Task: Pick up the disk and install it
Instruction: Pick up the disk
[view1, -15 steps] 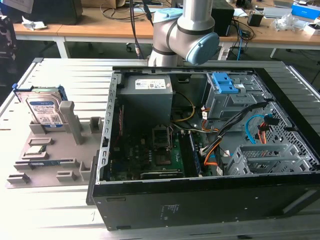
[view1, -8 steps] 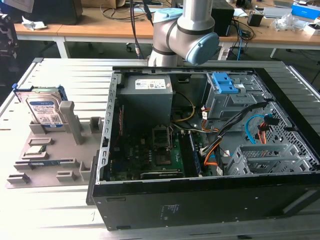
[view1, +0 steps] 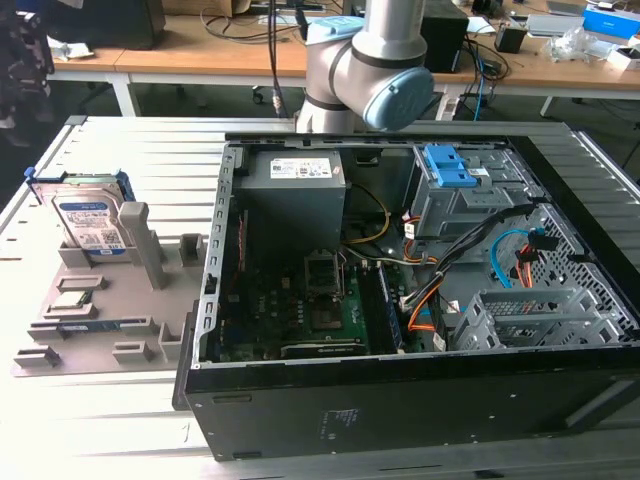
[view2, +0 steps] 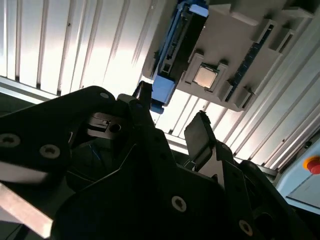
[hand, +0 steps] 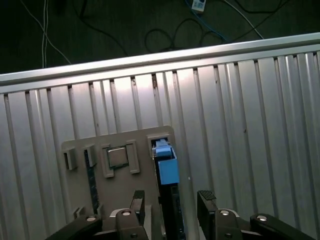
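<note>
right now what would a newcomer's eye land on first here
The big open computer case lies on the ribbed table, its motherboard bare. At the exterior view's left, the disk stands upright in a grey holder. In the first wrist view the open gripper hangs over it, not touching.

Disk (view1: 88, 220): silvery metal with blue plastic.

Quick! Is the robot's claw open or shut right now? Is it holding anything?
Gripper: open, holding nothing. The disk stands upright in the grey holder.
</note>
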